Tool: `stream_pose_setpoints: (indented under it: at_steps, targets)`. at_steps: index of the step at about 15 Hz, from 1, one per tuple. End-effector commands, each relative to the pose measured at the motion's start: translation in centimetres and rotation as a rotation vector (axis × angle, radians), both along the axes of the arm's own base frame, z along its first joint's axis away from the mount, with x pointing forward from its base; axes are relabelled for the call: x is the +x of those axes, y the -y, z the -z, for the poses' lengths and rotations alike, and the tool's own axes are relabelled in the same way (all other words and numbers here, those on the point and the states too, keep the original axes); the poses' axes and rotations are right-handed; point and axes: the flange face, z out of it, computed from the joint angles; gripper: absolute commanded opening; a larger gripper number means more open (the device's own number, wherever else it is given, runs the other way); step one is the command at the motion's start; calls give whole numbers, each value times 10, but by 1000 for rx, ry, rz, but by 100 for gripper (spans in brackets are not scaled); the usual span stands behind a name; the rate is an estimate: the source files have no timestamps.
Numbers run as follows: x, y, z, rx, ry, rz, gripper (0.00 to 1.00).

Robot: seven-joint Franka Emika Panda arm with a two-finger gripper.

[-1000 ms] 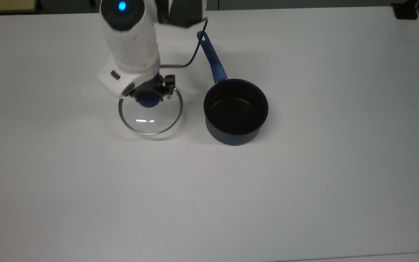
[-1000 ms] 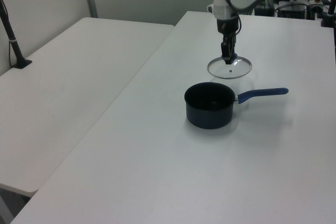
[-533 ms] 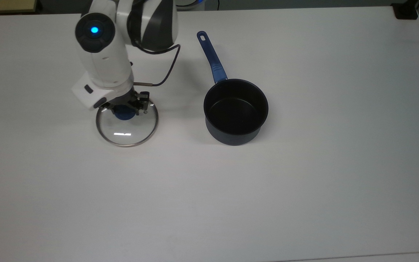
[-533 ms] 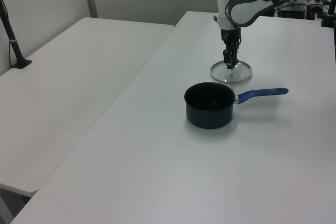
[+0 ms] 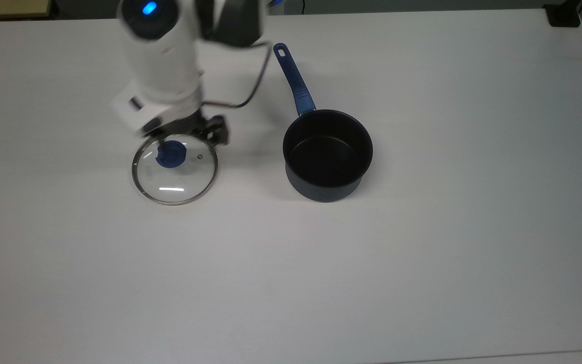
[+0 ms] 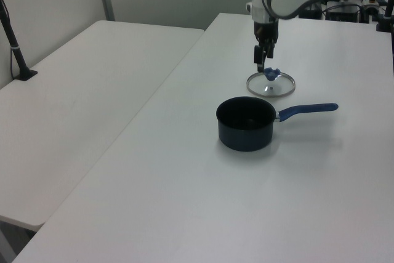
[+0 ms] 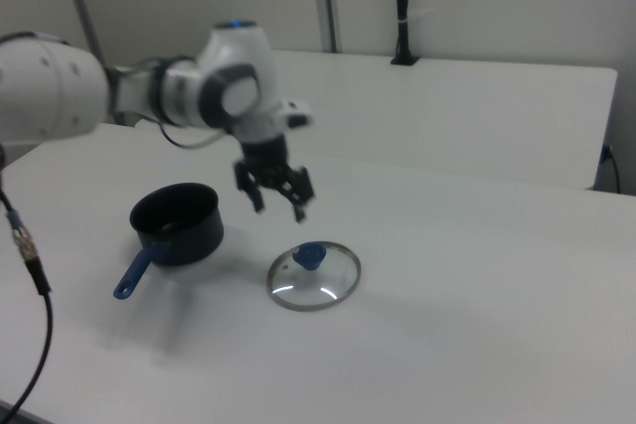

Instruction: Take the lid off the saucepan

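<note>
In the top view, reading left to right, the lid [image 5: 175, 169] lies flat on the worktop [image 5: 422, 253] directly below and slightly forward of the gripper [image 5: 190, 132], and the saucepan [image 5: 327, 154] stands well apart to the gripper's right, uncovered, its blue handle [image 5: 293, 81] pointing away toward the far edge. The right view shows the gripper [image 7: 276, 196] raised clear of the lid [image 7: 314, 276], fingers spread and grasping nothing; the blue knob [image 7: 310, 256] is free, with air between it and the fingertips. The left view places the gripper [image 6: 263, 58] just above the knob [image 6: 271, 72] and behind the saucepan [image 6: 245, 123]. Judged from this layout, the removal itself is complete and the step in hand is the retreat. To do it well, the arm should rise straight up until the fingers are well above the knob before any sideways travel, so no finger catches the knob or the metal rim and slides the glass. Any sideways travel should be routed high above the saucepan handle.
</note>
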Motion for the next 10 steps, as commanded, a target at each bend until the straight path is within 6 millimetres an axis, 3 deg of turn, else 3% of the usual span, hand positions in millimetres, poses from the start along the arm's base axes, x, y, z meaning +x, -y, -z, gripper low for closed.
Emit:
stream_pose_setpoints:
  at_steps: [1,2,5,10]
  targets:
    - [-42,-62,-89,-20,7,62,100]
    - [-57,-76,-111,-19,-6,62,100]
    - [-83,-98,-143,-23,-31,50,100]
    - [-90,-100,-152,-21,-29,74,100]
